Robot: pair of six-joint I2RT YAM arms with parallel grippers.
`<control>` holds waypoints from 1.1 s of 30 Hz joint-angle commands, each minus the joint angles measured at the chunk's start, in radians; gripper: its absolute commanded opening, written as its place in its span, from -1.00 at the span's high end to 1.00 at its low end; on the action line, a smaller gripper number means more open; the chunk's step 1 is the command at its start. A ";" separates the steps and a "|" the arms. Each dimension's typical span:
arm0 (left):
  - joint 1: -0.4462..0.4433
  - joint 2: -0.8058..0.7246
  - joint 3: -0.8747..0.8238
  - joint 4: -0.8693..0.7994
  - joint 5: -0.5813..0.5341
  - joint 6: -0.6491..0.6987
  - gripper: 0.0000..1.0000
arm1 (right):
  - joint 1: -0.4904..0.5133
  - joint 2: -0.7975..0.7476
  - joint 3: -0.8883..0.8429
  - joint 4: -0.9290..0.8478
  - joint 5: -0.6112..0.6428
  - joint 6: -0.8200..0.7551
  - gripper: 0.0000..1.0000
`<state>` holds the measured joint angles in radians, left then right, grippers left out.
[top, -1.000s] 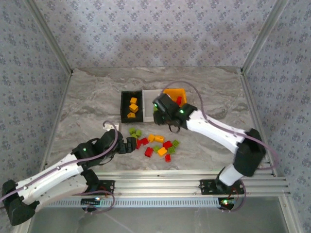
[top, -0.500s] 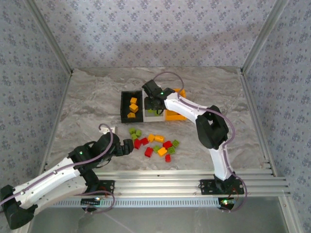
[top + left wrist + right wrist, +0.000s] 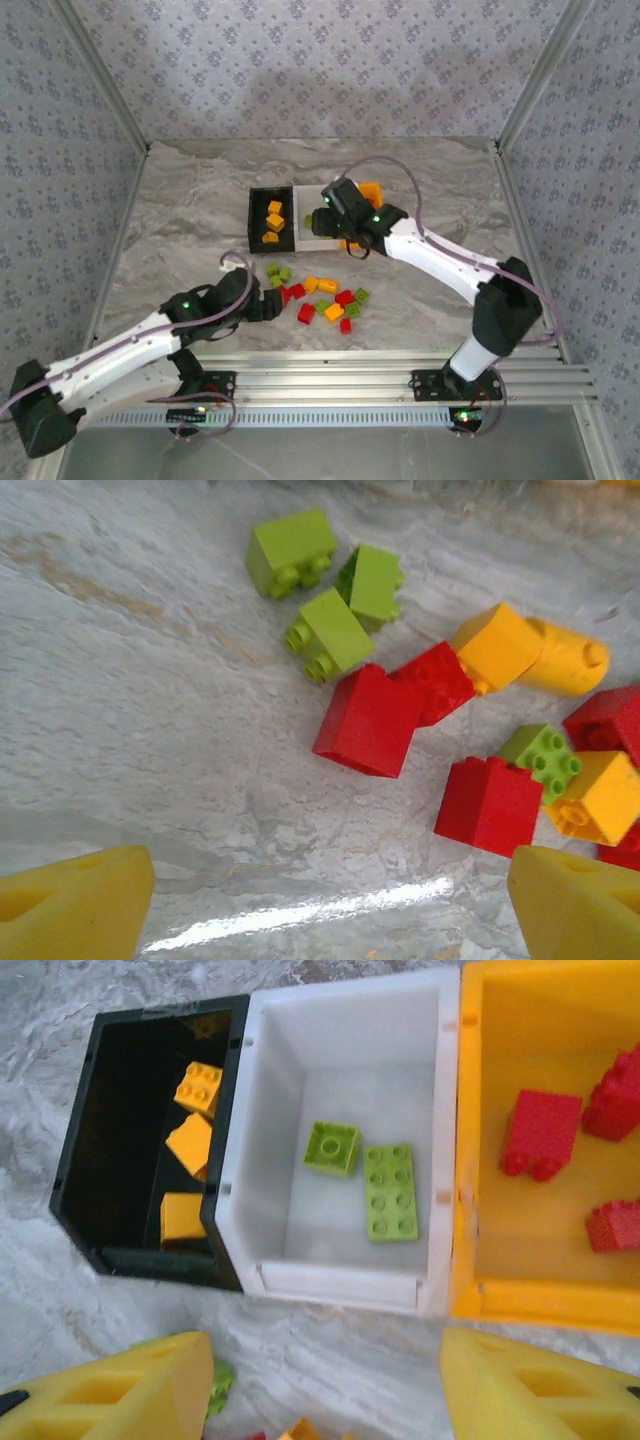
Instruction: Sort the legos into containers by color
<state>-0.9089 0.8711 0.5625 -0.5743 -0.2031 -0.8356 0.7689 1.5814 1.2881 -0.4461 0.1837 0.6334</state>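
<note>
The left claw (image 3: 330,915) hangs low over the loose legos (image 3: 322,296) on the desk (image 3: 190,210), yellow fingers spread wide and nothing between them. Red, lime green and orange-yellow pieces lie mixed there, and one red brick (image 3: 366,722) sits just ahead of the claw, touching another red one. Over to the right claw (image 3: 330,1390): it gapes too, empty, above the near edge of the white bin (image 3: 340,1050), where two lime green bricks (image 3: 390,1190) lie. On its left, touching it, the black bin (image 3: 75,1160) holds three orange-yellow bricks (image 3: 197,1088). On its right, the orange bin (image 3: 520,1020) holds red bricks (image 3: 540,1132).
</note>
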 commanded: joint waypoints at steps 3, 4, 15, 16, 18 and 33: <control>0.007 0.222 0.074 0.099 0.064 0.112 -0.86 | 0.000 -0.117 -0.174 0.028 0.000 0.070 -0.26; 0.008 0.261 0.089 0.098 0.062 0.128 -0.87 | -0.002 -0.130 -0.189 0.029 0.000 0.074 -0.27; 0.002 0.528 0.170 0.111 0.013 0.230 -0.49 | -0.018 -0.219 -0.255 0.029 0.010 0.098 -0.27; 0.002 0.543 0.173 0.112 0.008 0.236 -0.44 | -0.019 -0.226 -0.260 0.032 0.010 0.098 -0.28; 0.002 0.564 0.183 0.118 -0.008 0.246 -0.34 | -0.025 -0.235 -0.266 0.030 0.008 0.098 -0.28; -0.003 0.636 0.209 0.137 -0.047 0.288 0.30 | -0.035 -0.297 -0.309 0.025 0.019 0.104 -0.29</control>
<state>-0.9100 1.5253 0.7586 -0.4149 -0.2272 -0.5488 0.7418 1.3151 0.9928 -0.4141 0.1802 0.7189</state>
